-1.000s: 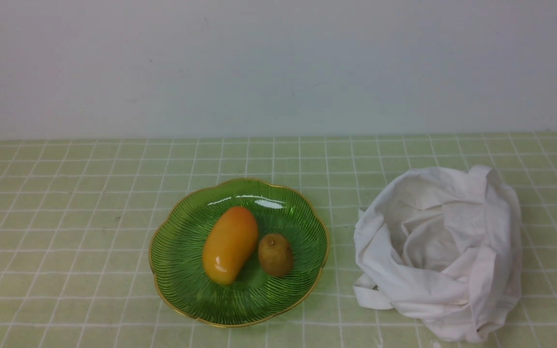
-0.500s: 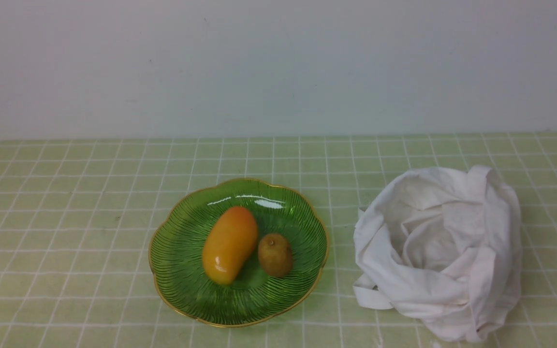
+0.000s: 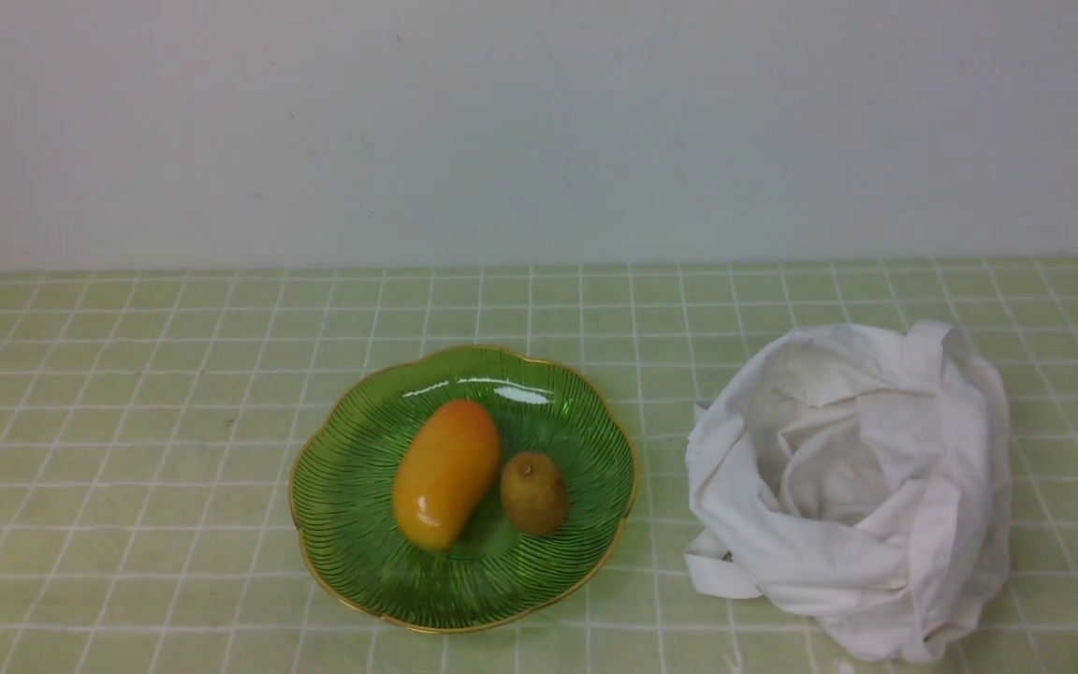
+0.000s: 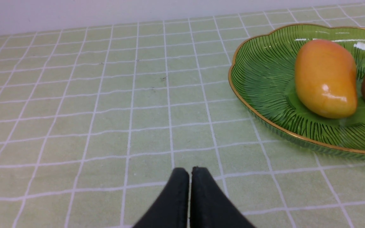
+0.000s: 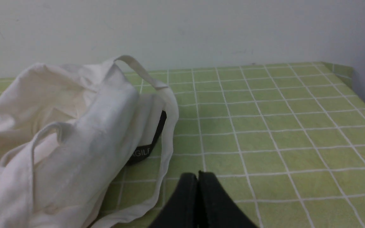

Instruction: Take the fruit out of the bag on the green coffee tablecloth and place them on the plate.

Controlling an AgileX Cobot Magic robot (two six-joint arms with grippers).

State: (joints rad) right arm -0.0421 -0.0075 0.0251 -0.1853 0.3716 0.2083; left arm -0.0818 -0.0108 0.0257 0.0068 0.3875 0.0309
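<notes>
You've got the kiwi (image 3: 533,493) close beside the mango (image 3: 445,473) on the plate (image 3: 342,487) — bag (image 3: 852,487) slumped beside it; both grippers' jaws — left gripper (image 4: 190,172), right gripper (image 5: 198,177) — are pressed together, holding nothing.

Front view over plate (image 3: 352,552) and bag (image 3: 876,562); low wrist views, one each.

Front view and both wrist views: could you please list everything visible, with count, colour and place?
plate: one, translucent green with gold rim, on the tablecloth left of the bag
mango: one, orange-yellow, on the plate
kiwi: one, brown, on the plate, right of the mango
bag: one, white cloth, crumpled and open at the right
tablecloth: one, pale green with white grid, covering the table
wall: one, whitish, behind
left gripper: one, black, shut, over bare cloth
right gripper: one, black, shut, beside the bag
</notes>
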